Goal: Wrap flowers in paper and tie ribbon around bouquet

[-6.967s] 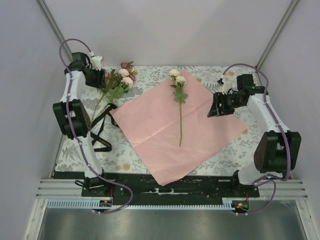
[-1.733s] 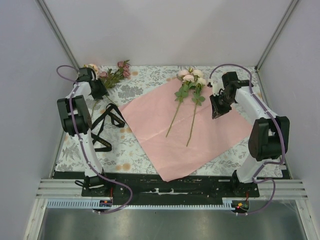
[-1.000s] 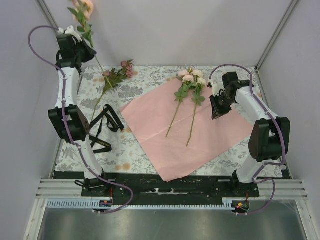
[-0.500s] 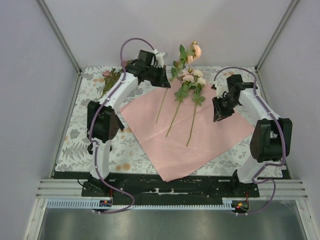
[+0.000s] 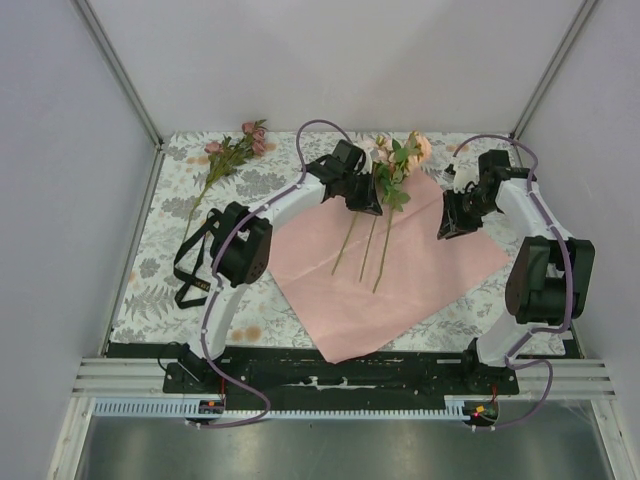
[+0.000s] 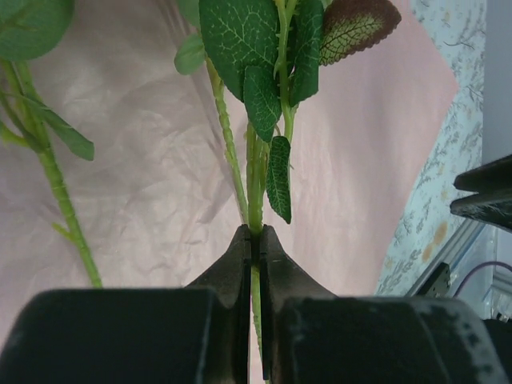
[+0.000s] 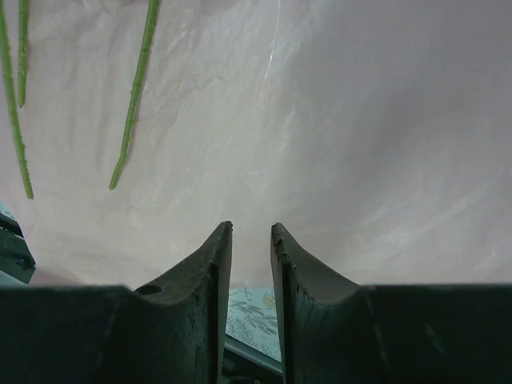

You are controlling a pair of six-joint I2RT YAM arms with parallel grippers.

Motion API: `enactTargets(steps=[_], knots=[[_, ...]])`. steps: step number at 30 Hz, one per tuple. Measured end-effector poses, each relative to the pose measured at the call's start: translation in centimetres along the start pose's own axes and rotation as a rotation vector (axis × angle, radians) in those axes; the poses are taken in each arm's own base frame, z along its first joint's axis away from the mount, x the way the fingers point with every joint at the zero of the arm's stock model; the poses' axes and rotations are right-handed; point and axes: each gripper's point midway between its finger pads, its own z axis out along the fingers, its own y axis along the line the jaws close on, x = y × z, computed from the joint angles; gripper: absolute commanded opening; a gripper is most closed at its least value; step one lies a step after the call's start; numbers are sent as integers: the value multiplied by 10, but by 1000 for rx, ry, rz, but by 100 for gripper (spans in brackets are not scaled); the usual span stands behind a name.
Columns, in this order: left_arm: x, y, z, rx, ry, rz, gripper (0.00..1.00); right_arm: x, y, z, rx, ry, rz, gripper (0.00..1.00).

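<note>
One pink paper (image 5: 420, 275) lay on the worktop (image 5: 150, 270), with one black ribbon (image 5: 195, 265) to its left. There were four flower stems (image 5: 383, 255): two lay on the paper, a third stem (image 6: 254, 188) was clenched in the left tool (image 6: 256, 237) between them, and a mauve sprig (image 5: 232, 155) lay in the far-left corner. The right tool (image 7: 250, 230) hovered released and empty over the paper. Half a second earlier the held stem had been raised beyond the paper's far edge.
</note>
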Motion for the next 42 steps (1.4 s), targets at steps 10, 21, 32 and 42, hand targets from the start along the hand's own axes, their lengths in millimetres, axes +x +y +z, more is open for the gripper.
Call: enactTargets(steps=[10,21,32,42], knots=[[-12,10,30,-88,-99,-59,3,-8,3,13,-62,-17,26,34],[-14,30,9,-159,-125,-36,82,-9,3,17,-73,-17,28,39],[-142,210,-250,-364,-401,157,73,-17,1,19,-66,-44,42,55],[-89,382,-273,-634,-154,191,64,-30,-10,45,-56,-36,205,58]])
